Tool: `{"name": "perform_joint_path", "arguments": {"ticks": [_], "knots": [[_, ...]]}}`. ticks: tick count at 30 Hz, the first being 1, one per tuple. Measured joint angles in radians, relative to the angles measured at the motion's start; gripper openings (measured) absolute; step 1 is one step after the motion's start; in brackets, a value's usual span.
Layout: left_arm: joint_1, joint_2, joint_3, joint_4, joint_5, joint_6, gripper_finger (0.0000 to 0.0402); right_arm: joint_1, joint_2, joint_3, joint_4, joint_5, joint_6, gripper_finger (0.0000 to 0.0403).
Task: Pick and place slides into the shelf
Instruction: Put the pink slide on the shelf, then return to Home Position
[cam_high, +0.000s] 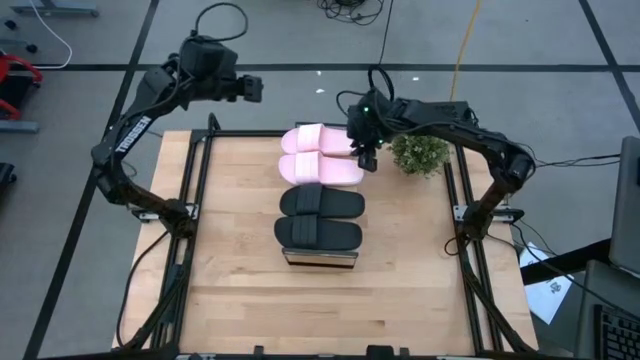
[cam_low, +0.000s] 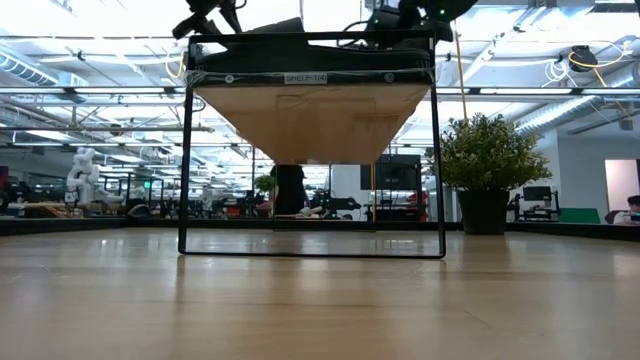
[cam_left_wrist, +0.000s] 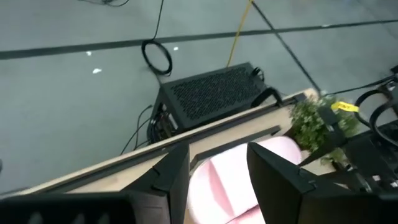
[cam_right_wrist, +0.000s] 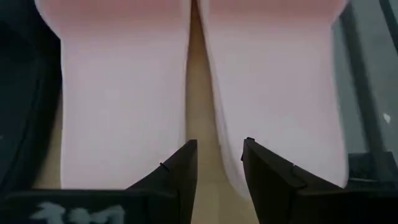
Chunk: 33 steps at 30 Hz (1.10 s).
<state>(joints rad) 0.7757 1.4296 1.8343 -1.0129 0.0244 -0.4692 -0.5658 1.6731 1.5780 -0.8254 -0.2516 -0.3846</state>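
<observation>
Table (cam_high: 240, 250): light wood, carries the shelf.
Shelf (cam_high: 320, 258): mid-table; all four slides lie on it in a row.
Black slides (cam_high: 320, 218): side by side at the near end.
Pink slides (cam_high: 322, 155): side by side at the far end.
Plant (cam_high: 419, 153): potted, just right of the pink slides.
Right gripper (cam_right_wrist: 217, 163): fingers slightly parted, empty, over the pink slides' ends.
Left gripper (cam_left_wrist: 217, 165): raised off the table's far left corner, fingers apart, empty.
</observation>
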Motion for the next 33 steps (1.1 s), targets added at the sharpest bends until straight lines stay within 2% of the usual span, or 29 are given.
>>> {"name": "perform_joint_path", "arguments": {"ticks": [5, 19, 22, 33], "knots": [[0.0, 0.001, 0.0, -0.053, -0.01, 0.004, 0.0154, -0.003, 0.011, -0.001, -0.029, 0.049, 0.001, 0.0116], [0.0, 0.001, 0.0, -0.072, -0.034, 0.045, 0.0154, -0.003, 0.01, -0.045, -0.01, 0.051, 0.024, 0.0116], [0.0, 0.001, 0.0, -0.078, -0.034, 0.045, 0.0154, -0.003, 0.008, -0.052, -0.011, 0.1, 0.024, 0.0116], [0.0, 0.001, 0.0, -0.092, -0.033, 0.047, 0.0154, -0.002, -0.088, -0.024, 0.009, 0.13, 0.013, 0.0116]]}}
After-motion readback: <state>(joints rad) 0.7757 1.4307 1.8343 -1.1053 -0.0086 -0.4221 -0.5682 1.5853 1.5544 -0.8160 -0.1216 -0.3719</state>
